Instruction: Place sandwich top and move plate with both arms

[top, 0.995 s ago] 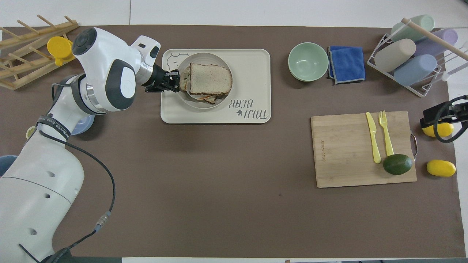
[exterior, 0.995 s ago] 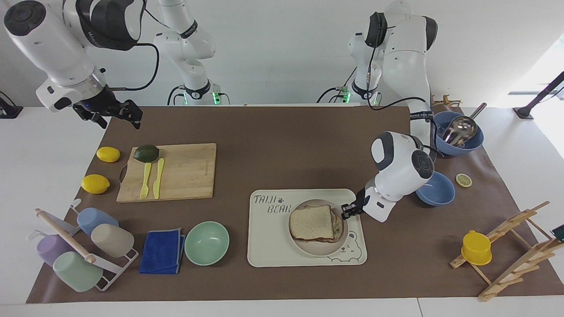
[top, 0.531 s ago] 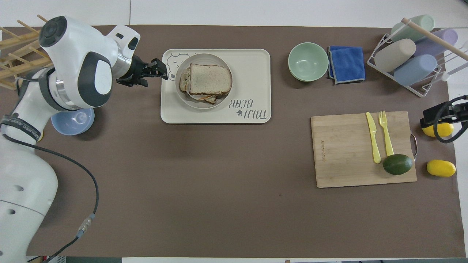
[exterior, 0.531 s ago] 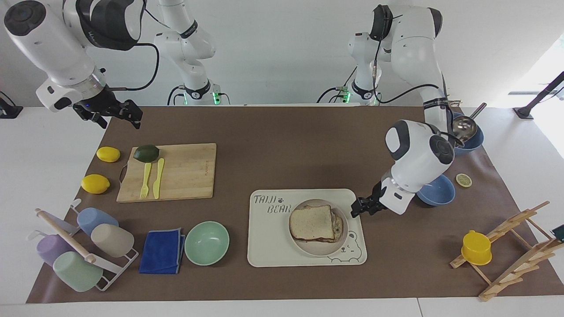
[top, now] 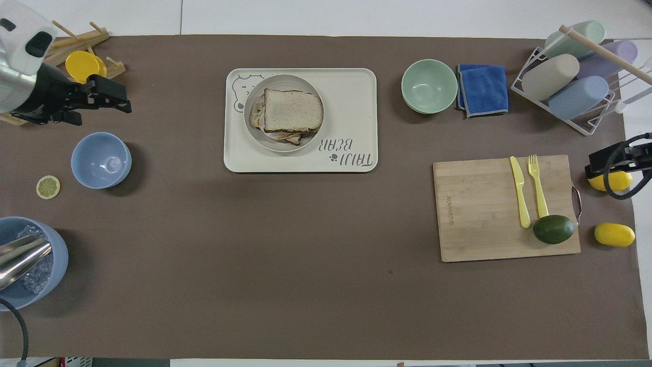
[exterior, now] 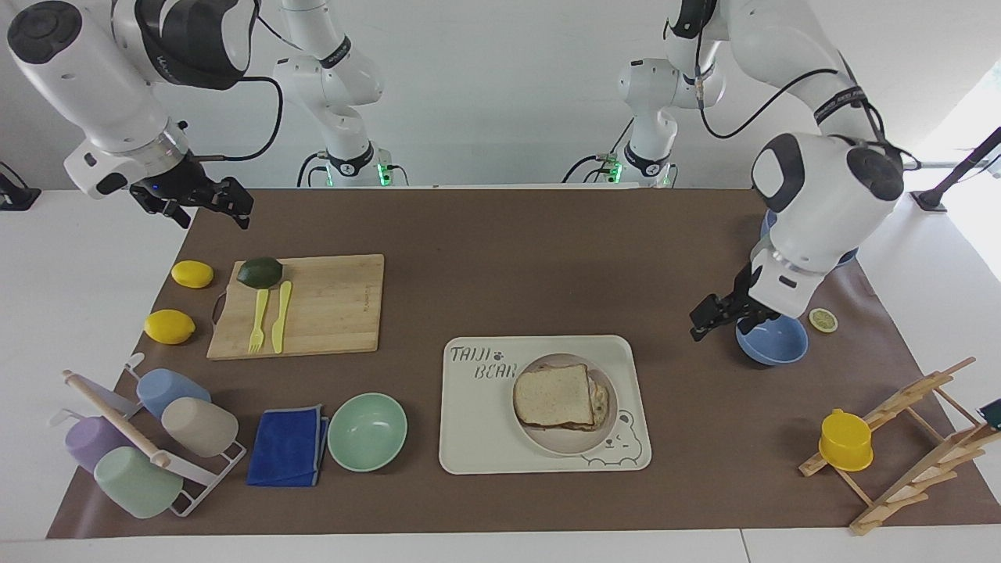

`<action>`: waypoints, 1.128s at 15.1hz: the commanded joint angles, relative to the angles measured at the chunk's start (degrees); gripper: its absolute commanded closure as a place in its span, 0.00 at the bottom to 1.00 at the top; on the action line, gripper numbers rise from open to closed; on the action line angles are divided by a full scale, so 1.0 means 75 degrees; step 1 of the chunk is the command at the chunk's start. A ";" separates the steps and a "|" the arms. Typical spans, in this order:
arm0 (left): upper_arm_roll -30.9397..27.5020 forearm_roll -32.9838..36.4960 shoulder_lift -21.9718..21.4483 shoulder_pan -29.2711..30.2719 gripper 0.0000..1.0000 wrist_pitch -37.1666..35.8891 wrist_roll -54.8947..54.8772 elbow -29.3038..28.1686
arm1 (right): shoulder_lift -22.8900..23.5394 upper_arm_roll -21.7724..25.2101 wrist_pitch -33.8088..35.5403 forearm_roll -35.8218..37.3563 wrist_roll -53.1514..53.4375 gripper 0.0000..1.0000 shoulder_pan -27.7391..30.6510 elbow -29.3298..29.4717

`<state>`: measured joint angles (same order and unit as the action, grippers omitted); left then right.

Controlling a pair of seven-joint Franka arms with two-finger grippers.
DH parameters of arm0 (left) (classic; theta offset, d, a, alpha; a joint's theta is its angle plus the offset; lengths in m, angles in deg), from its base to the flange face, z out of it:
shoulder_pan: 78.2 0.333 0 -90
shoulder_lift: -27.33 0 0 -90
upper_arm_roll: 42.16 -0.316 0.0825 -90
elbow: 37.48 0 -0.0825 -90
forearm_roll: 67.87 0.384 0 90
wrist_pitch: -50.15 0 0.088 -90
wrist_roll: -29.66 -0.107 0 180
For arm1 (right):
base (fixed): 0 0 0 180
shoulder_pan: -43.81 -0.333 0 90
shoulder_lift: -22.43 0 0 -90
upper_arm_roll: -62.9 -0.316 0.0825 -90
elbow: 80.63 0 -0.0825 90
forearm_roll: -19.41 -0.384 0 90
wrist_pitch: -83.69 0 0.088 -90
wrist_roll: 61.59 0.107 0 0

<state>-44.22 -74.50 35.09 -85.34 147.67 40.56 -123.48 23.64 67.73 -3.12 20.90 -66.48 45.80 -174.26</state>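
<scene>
The sandwich top (exterior: 554, 395), a pale speckled bread slice with a brown crust, lies on the stacked sandwich on the round beige plate (exterior: 567, 447). It also shows in the overhead view (top: 293, 109), on the plate (top: 283, 78). My left gripper (exterior: 704, 319) is open and empty, raised over the mat beside the small blue bowl (exterior: 774, 342). It is well apart from the plate and also shows in the overhead view (top: 123, 98). My right gripper (exterior: 227, 205) waits in the air over the mat's corner above a lemon (top: 611, 181).
The plate sits on a cream bear tray (exterior: 485, 438). A mint bowl (exterior: 367, 431) and blue cloth (exterior: 287, 446) lie beside it. A cutting board (exterior: 328, 305) holds cutlery and an avocado. A cup rack (exterior: 148, 442), a wooden rack (exterior: 907, 438) and a large blue bowl (top: 30, 262) stand at the ends.
My left gripper has drawn back from the plate's edge and risen, moving toward the left arm's end over the small blue bowl. The bread stays on the sandwich. The right arm has not moved.
</scene>
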 commanded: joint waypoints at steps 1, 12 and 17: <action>0.0016 0.0180 -0.0833 0.0144 0.00 -0.0765 -0.0362 -0.0369 | -0.0114 -0.0070 -0.0027 -0.0023 0.0125 0.00 0.0074 -0.0113; 0.0016 0.0741 -0.1809 -0.0043 0.00 -0.1001 -0.0972 -0.1438 | -0.0102 -0.0070 -0.0085 -0.0023 0.0125 0.00 0.0015 -0.0102; 0.0040 0.0848 -0.1491 -0.0043 0.00 -0.1624 -0.0972 -0.0989 | -0.0102 -0.0070 -0.0085 -0.0023 0.0137 0.00 0.0015 -0.0102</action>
<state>-43.71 -69.44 23.01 -85.18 136.95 33.97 -131.07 23.64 67.53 -3.12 20.90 -66.47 45.66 -174.26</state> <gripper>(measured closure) 0.000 0.000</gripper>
